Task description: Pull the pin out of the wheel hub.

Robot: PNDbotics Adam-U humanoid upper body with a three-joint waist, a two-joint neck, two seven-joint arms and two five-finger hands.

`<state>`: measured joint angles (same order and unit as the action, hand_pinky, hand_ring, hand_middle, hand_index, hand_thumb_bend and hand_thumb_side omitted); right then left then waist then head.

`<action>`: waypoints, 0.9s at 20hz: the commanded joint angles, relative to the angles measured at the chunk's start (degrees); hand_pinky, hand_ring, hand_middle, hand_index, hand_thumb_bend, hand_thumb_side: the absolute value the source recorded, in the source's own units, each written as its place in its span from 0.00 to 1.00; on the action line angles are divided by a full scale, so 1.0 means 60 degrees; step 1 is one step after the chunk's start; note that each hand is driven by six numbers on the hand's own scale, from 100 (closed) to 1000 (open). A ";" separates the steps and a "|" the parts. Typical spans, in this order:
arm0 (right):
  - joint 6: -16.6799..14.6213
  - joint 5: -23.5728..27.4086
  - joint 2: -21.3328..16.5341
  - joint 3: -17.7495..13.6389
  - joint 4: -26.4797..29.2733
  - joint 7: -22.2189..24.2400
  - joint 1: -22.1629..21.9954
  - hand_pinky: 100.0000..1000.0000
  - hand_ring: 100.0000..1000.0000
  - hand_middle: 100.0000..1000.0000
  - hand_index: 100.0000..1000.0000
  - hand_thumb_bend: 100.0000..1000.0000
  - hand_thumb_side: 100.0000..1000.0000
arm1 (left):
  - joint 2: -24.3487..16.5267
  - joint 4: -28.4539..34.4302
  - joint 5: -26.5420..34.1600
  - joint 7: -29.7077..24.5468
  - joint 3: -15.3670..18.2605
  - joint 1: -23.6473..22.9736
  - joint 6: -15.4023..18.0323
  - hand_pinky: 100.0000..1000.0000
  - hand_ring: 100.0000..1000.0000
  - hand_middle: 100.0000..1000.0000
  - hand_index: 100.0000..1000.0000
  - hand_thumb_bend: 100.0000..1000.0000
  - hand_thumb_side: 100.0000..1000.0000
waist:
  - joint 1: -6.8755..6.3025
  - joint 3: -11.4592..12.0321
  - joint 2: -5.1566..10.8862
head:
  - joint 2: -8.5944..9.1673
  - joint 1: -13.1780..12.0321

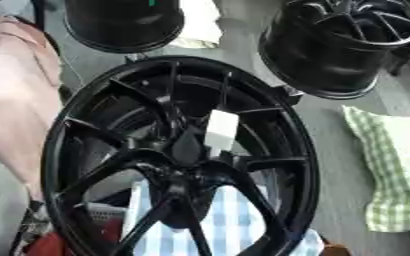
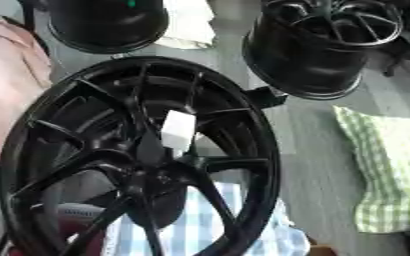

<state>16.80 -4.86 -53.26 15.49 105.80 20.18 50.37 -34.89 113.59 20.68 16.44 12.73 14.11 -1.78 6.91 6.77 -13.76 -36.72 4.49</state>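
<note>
Closest to us lies a big black wheel (image 1: 178, 160), face up and filling the near half of both views, its spokes meeting at the hub (image 1: 187, 172). Just above that hub, a small white block (image 1: 220, 131) sits against the spokes; we take this to be the pin, or a tag on it, though we cannot tell which.

Neither of our hands shows in either view, so we cannot say whether their fingers are apart or together. Along the left edge a pale pink shape (image 1: 12, 95) lies close beside the rim; what it is, we cannot make out.

To do this step well, we judge that one hand should steady the rim while the other takes the white piece between thumb and fingers and draws it straight out along its own line, not sideways, so the wheel does not tip.

We count three black wheels: this one, one far left (image 1: 121, 22) and one far right (image 1: 348, 45). We also count one green checked cloth (image 1: 392, 170) on the grey surface (image 1: 331, 165) at right, and one blue checked cloth (image 1: 222, 220) behind the spokes.
</note>
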 commanded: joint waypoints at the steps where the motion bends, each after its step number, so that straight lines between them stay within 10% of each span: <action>1: -0.0692 -0.0482 -0.0365 0.0519 -0.0350 0.1358 0.0503 0.81 0.80 0.74 0.80 0.00 0.39 | -0.0380 0.0167 -0.0055 -0.0054 0.0003 0.0045 0.0002 0.74 0.67 0.57 0.74 0.16 0.56 | -0.0029 0.0021 0.0223 | -0.0012 0.0041; 12: -0.3193 -0.0911 -0.0178 0.1661 -0.0639 0.2856 0.1322 0.83 0.82 0.76 0.83 0.11 0.33 | -0.0463 0.0167 -0.0058 -0.0128 -0.0056 0.0103 -0.0011 0.74 0.67 0.57 0.74 0.16 0.56 | 0.0070 0.0073 0.0201 | 0.0102 0.0028; 18: -0.3492 -0.0782 -0.0070 0.1781 -0.0903 0.2720 0.1416 0.82 0.81 0.75 0.82 0.10 0.32 | -0.0470 0.0167 -0.0057 -0.0171 -0.0085 0.0137 -0.0016 0.74 0.67 0.57 0.74 0.15 0.56 | 0.0076 0.0106 0.0167 | 0.0092 0.0022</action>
<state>-3.90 -9.68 -52.69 26.82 100.70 36.79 57.91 -35.78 113.59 20.66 15.67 12.15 14.29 -1.99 7.80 7.45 -13.75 -36.65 4.65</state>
